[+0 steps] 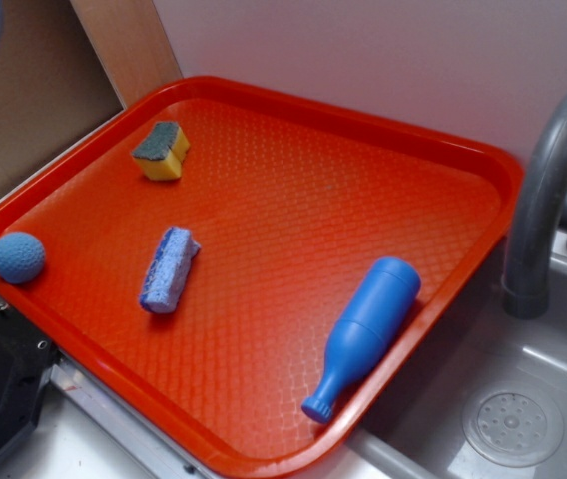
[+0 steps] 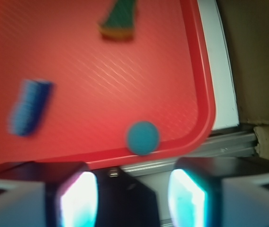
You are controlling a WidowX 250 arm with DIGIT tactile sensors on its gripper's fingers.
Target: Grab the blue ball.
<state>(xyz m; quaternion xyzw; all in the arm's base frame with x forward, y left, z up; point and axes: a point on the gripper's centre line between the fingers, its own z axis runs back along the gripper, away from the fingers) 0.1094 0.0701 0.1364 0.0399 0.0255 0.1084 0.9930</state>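
Note:
The blue ball (image 1: 18, 257) is small, round and light blue, resting in the left corner of the red tray (image 1: 293, 130), against the rim. In the wrist view the blue ball (image 2: 143, 137) lies just ahead of my gripper (image 2: 132, 198), against the tray's near rim (image 2: 205, 113). The jaws stand wide apart with nothing between them, hanging above the ground outside the tray. The exterior view does not show the gripper.
On the tray lie an oblong blue scrubby sponge (image 1: 169, 269), a yellow sponge with a green top (image 1: 161, 151) and a blue plastic bottle (image 1: 363, 334) on its side. A grey faucet (image 1: 548, 190) and sink (image 1: 513, 424) are to the right.

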